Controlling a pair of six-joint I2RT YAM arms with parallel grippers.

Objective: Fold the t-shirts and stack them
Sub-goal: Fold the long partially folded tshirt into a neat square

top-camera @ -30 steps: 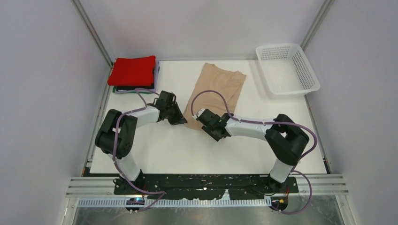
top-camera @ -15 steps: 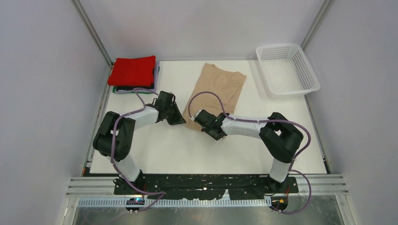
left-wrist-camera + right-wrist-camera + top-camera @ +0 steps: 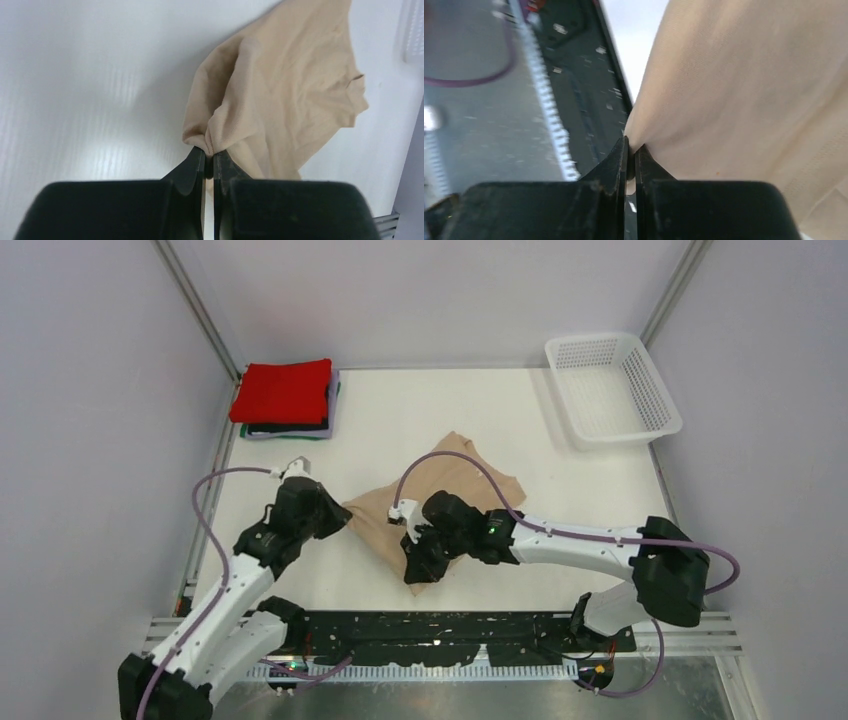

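Two pincers grasp one beige t-shirt, which is held partly raised over the bench near its front edge, the rest trailing on it. The left pincer is clenched on a bunched fold at the shirt's left side. The right pincer is clenched on its near edge.

The top view hides both grips. The wrist views show each pair of jaws almost closed, with cloth pinched between them.

A white mesh basket stands at the far right corner. A stack of folded t-shirts, red on top, lies at the far left corner. Both are well apart from the beige t-shirt. A purple cable arcs over it.
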